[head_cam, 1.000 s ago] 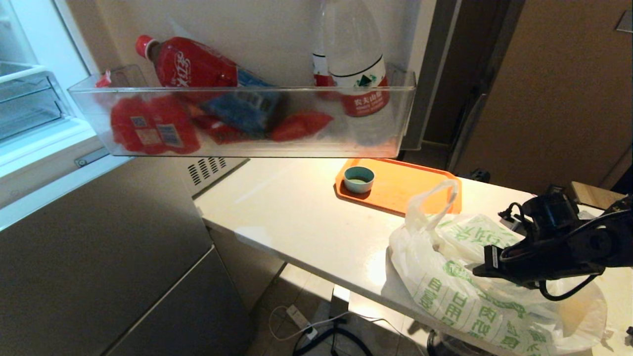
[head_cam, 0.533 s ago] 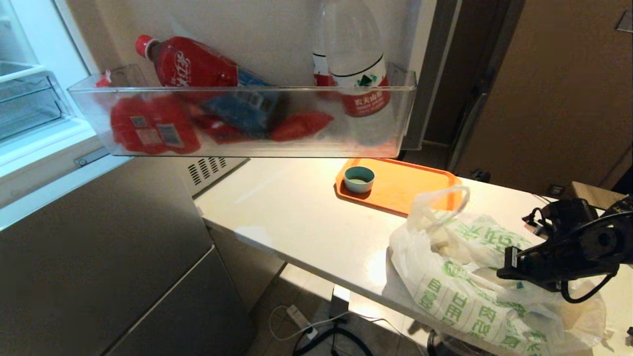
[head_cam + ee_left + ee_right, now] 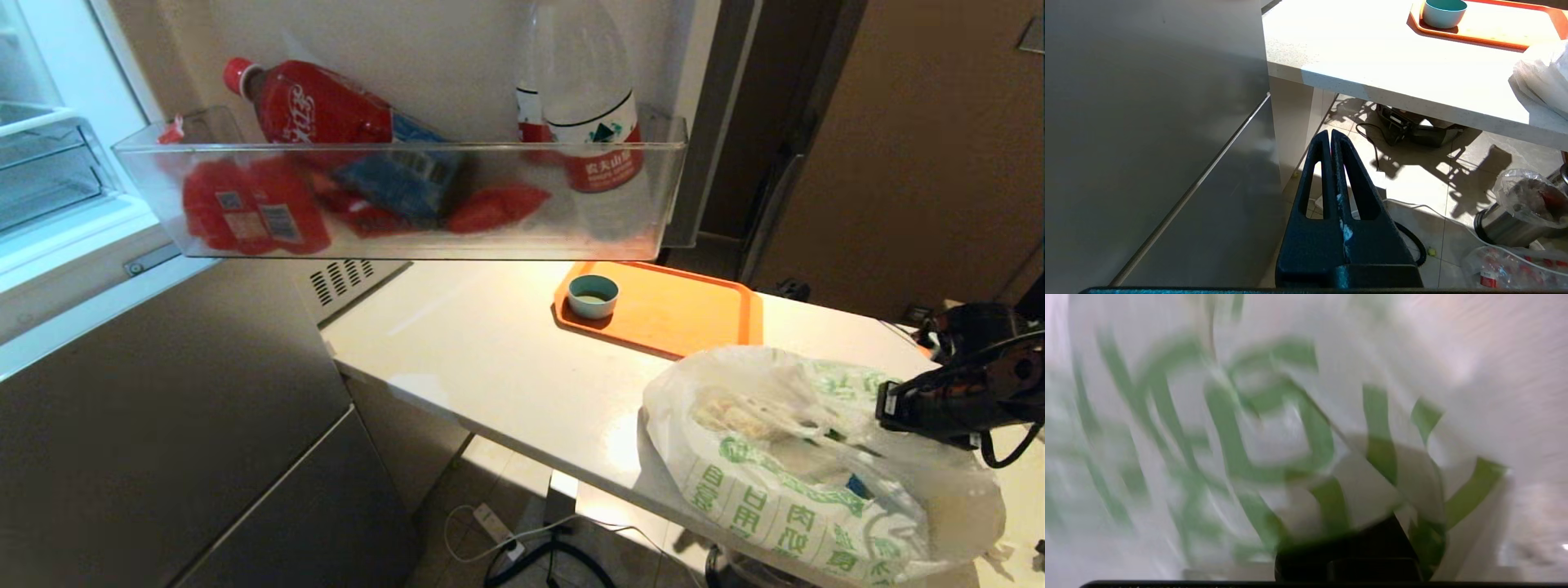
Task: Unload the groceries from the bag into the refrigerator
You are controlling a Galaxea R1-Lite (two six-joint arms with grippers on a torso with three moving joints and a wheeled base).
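Note:
The white bag with green characters lies on the counter's front right corner, its mouth stretched wide. Pale beige lumps of groceries show inside it. My right gripper is at the bag's right rim, shut on the film. In the right wrist view the bag drapes over the fingers and hides them. The refrigerator stands on the left with its upper door swung open. My left gripper hangs shut and empty beside the refrigerator's lower doors.
The open door's clear shelf holds red bottles and a water bottle and overhangs the counter. An orange tray with a teal cup sits behind the bag. Cables lie on the floor.
My right gripper has drawn back to the right and slightly up. The bag's raised handle has dropped and its mouth has been pulled open, showing the contents.

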